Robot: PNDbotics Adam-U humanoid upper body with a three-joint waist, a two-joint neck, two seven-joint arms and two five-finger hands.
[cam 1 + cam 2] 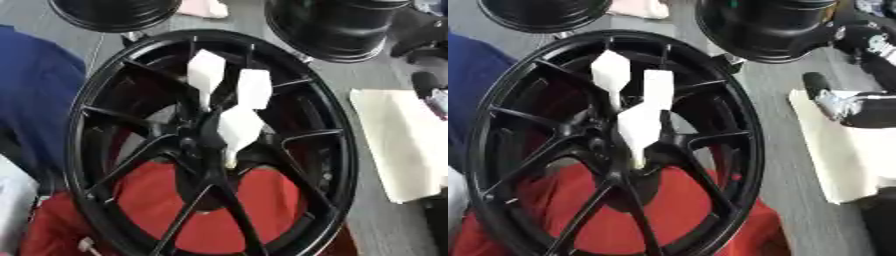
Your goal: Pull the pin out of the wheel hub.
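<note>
- Three white pins (239, 127) stood in the centre of the black wheel hub (208, 145), which lay over a red cloth (262, 200); none was out yet.
- My right hand (859, 107) hovered near the hub's right rim, touching nothing; I could not tell how its fingers stood.
- My left hand was unseen.

A large glossy black spoked wheel hub (210, 145) lies flat. Three white plastic pins with broad faceted heads (239, 127) stand clustered at its centre.
</note>
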